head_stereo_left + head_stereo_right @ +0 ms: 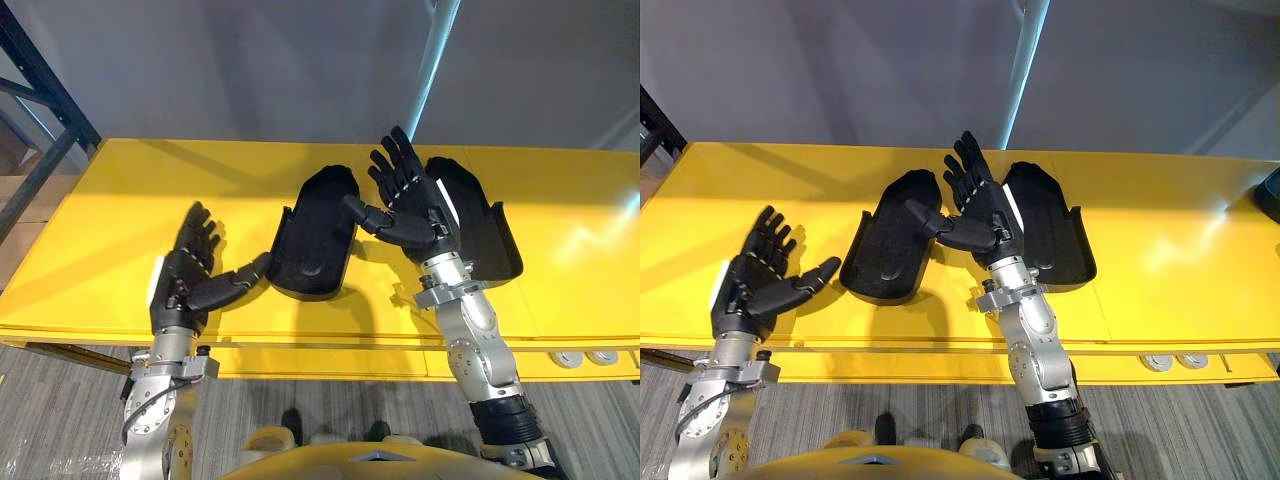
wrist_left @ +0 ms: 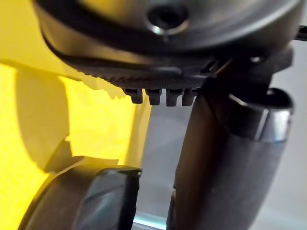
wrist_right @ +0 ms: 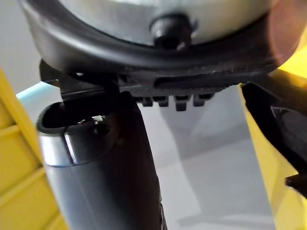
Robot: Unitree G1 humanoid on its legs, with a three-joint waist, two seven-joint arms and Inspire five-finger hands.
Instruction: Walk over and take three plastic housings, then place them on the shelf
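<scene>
Two black plastic housings lie hollow side up on the yellow table (image 1: 120, 170). The left housing (image 1: 315, 235) is near the middle, the right housing (image 1: 485, 230) beside it. My right hand (image 1: 410, 200) hovers between them, fingers straight and spread, its thumb reaching towards the left housing (image 1: 890, 235). Left of that housing my left hand (image 1: 185, 275) is held palm inward and open, its thumb pointing at the housing's near rim. The left wrist view has the thumb (image 2: 225, 158) with the housing's edge (image 2: 96, 196) past it. The right wrist view has that hand's thumb (image 3: 100, 163) and the left housing.
A dark metal shelf frame (image 1: 40, 90) stands at the table's far left corner. A pale blue pole (image 1: 435, 60) rises behind the table against a grey wall. Two round fittings (image 1: 582, 357) sit under the front edge on the right. A dark object (image 1: 1272, 195) touches the right border.
</scene>
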